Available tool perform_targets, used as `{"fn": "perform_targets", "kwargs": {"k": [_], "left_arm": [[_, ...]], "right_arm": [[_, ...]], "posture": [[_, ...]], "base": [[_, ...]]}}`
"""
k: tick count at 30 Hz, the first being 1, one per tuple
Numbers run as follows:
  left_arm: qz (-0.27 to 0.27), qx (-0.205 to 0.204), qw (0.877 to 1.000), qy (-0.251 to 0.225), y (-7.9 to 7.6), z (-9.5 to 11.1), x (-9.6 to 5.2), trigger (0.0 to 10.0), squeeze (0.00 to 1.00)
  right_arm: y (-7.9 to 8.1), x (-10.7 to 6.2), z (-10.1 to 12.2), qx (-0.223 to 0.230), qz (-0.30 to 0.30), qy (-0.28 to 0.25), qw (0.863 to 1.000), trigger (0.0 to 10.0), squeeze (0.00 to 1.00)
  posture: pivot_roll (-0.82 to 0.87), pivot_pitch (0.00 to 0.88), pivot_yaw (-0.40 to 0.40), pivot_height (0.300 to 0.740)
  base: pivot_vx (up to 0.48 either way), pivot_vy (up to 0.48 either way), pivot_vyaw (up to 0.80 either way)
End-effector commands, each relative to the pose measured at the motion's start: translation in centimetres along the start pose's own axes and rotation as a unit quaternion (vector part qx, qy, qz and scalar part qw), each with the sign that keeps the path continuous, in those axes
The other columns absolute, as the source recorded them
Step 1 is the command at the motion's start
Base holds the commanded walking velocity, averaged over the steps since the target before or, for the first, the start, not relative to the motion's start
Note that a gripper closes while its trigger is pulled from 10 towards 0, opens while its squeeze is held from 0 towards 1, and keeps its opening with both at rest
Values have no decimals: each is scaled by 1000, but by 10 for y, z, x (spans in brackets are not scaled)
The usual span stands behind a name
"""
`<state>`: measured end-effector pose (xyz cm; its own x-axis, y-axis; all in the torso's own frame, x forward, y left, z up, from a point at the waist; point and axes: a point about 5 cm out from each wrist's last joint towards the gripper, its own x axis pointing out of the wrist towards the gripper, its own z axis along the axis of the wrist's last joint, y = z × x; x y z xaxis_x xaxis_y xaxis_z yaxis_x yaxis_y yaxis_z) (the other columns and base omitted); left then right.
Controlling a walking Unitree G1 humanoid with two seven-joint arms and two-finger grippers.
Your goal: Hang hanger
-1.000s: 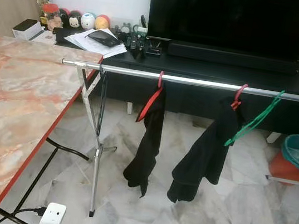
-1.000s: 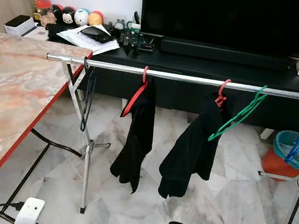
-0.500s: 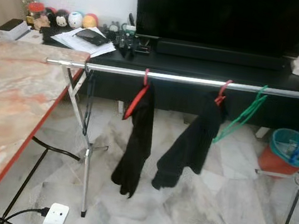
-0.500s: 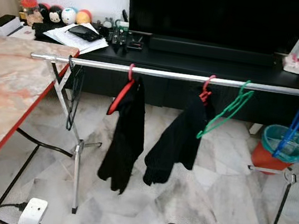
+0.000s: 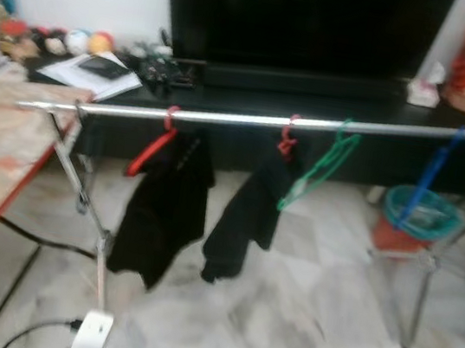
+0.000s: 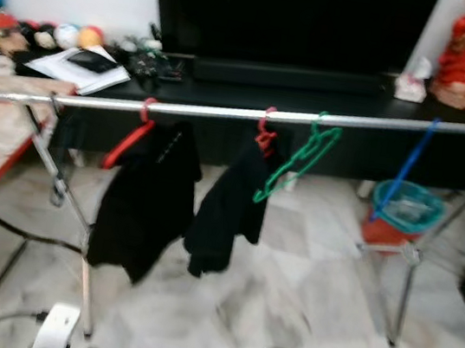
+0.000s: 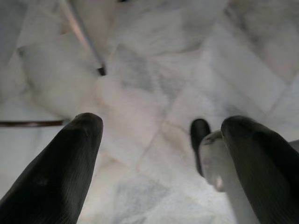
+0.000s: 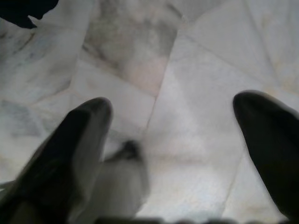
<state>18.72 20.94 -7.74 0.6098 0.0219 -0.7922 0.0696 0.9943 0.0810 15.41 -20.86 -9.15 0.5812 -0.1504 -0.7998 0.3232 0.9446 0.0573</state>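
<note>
Marble floor tiles (image 5: 283,304) run under a silver clothes rail (image 5: 249,120) before a black TV console (image 5: 312,107). We judge the empty green plastic hanger (image 5: 319,165), hooked on that rail, light, stiff and slippery, best taken by its lower bar. Two black garments on red hangers (image 5: 167,199) crowd beside it; a blue hanger (image 5: 435,165) hangs further right. Our left gripper (image 7: 159,158) and right gripper (image 8: 173,140) hang spread apart, holding nothing.

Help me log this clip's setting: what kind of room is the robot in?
Probably a home living room: a large dark television on a low black console, a marble-tiled floor, and a clothes rail holding garments.
</note>
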Motion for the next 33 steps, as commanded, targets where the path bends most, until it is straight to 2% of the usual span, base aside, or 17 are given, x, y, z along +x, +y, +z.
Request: {"fn": "perform_targets", "kwargs": {"k": [1, 13, 21, 22, 25, 27, 28, 31, 33], "left_arm": [[-7, 7, 1000, -11, -1, 6, 1, 10000, 0], [-20, 8, 998, -53, -7, 30, 5, 10000, 0], [-24, 16, 993, -118, -8, 61, 6, 10000, 0], [-19, 16, 988, -155, -6, 75, 5, 10000, 0], [-15, 15, 982, -187, -5, 86, 3, 10000, 0], [-17, 20, 971, -239, -4, 105, -1, 10000, 0], [-20, 32, 955, -294, -4, 123, -8, 10000, 0], [-25, 29, 932, -361, -2, 146, -18, 10000, 0], [-30, 35, 920, -388, -3, 156, -24, 10000, 0]], "right_arm": [[-3, 0, -1, 4, -4, 5, 1000, 10000, 0], [-3, 0, 1, 5, -5, 4, 1000, 10000, 0], [-3, 0, 1, 6, -4, 3, 1000, 10000, 0], [-4, 0, 2, 6, -5, 0, 1000, 10000, 0], [-4, 0, 3, 7, -6, -3, 1000, 10000, 0], [-5, 0, 3, 4, -6, -3, 1000, 10000, 0], [-5, 0, 3, 6, -6, -4, 1000, 10000, 0], [-5, 0, 4, 8, -5, -8, 1000, 10000, 0], [-5, 0, 5, 9, -4, -10, 1000, 10000, 0]], "posture": [[16, 0, 19, 740], [25, 0, 15, 740], [26, 0, 18, 740], [32, 0, 16, 740], [39, 0, 13, 740], [42, 0, 13, 740], [47, 0, 13, 740], [53, 0, 11, 740], [54, 0, 11, 740]], "base": [[0, 0, -619], [0, 0, -621], [0, 0, -599], [0, 0, 0], [0, 0, 0], [0, 0, 0], [0, 0, 0], [0, 0, 0], [0, 0, 0]]}}
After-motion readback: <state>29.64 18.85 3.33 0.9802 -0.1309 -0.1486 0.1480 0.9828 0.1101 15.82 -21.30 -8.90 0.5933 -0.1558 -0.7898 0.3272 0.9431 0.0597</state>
